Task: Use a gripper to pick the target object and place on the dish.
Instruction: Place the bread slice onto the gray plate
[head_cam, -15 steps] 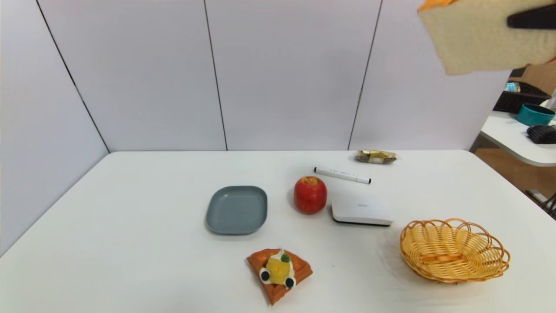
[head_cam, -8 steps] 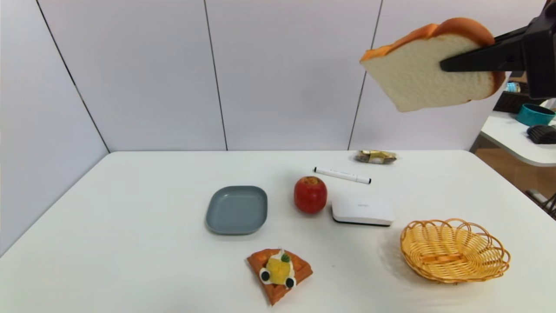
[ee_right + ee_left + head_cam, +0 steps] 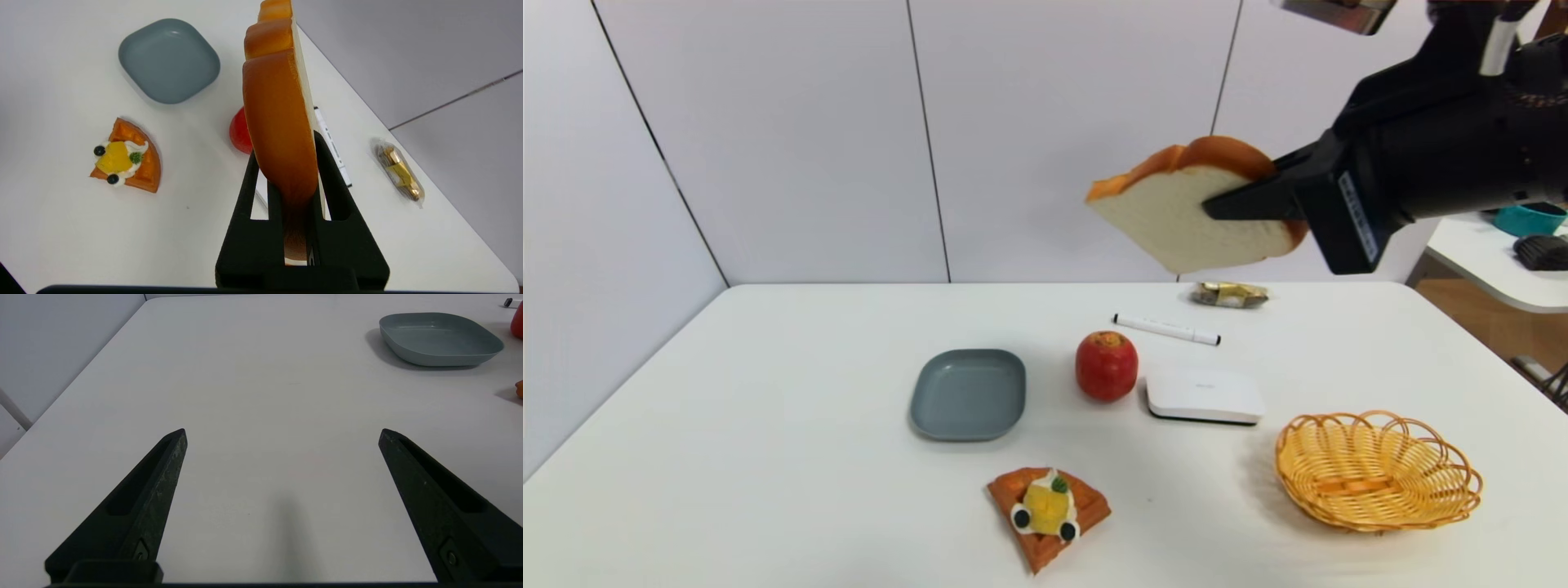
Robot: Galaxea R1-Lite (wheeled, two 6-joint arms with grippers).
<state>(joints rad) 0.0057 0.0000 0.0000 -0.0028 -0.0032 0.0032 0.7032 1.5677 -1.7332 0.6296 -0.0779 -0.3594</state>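
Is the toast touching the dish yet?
Apart. Head view shows the toast held high in the right gripper, well above and right of the dish.

bright, even light; soft shadows

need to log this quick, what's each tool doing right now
Left tool: open, empty, low over the table.
Right tool: closed on the toast slice, held in the air above the table.
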